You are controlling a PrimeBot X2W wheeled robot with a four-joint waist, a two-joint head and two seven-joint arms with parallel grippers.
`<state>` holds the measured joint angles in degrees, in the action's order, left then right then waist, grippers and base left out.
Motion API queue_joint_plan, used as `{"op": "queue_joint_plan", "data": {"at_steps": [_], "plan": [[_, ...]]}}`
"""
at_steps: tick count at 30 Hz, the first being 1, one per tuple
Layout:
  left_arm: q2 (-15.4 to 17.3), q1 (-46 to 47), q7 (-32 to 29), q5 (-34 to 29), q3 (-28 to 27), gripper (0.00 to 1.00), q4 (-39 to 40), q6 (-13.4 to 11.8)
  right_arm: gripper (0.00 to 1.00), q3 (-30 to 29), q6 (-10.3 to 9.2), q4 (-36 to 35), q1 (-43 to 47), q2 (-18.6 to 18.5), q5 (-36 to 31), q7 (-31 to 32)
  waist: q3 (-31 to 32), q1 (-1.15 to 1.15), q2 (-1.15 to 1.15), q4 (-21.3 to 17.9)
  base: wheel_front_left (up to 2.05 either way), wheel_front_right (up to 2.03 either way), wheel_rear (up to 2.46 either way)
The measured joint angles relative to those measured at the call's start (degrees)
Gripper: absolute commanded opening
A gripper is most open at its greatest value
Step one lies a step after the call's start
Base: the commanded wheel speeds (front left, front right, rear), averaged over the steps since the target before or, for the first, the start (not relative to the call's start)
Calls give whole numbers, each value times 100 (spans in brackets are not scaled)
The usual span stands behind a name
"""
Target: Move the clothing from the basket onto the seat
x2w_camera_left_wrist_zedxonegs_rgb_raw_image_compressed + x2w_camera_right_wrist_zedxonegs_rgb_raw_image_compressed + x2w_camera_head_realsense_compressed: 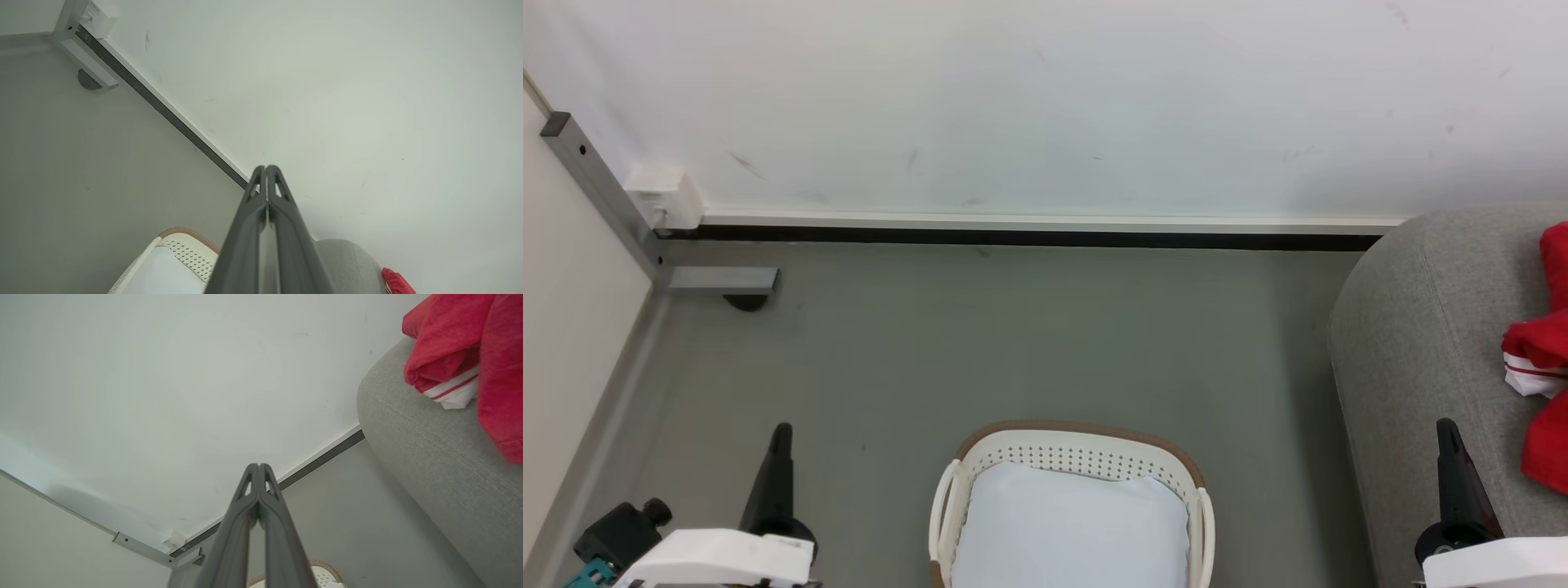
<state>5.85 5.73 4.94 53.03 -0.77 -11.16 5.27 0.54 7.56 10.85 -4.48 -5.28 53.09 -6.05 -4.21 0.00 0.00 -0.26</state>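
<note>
Red clothing (1543,359) lies heaped on the grey seat (1413,343), its white striped trim clearest from the right wrist view. The basket (1078,445) on the floor (1013,343) shows its lining (1070,531). The left gripper (783,429) and right gripper (1445,425) are pinched together, empty. The print on the wall box (96,16) is too small to read.

Head view looks down at floor (1013,343); wrist views low, facing wall (367,102); all share basket (1078,459).

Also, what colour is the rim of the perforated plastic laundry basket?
Brown: the rim of the cream-white basket shows best in the head view.
</note>
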Motion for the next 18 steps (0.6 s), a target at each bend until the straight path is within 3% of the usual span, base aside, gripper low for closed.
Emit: {"op": "queue_joint_plan", "data": {"at_steps": [18], "plan": [[-90,2,-325,1087,-157,0,-88,58,0,-126,0,75,-13,10,1151,298,86,0,0,5,0,0,0]]}}
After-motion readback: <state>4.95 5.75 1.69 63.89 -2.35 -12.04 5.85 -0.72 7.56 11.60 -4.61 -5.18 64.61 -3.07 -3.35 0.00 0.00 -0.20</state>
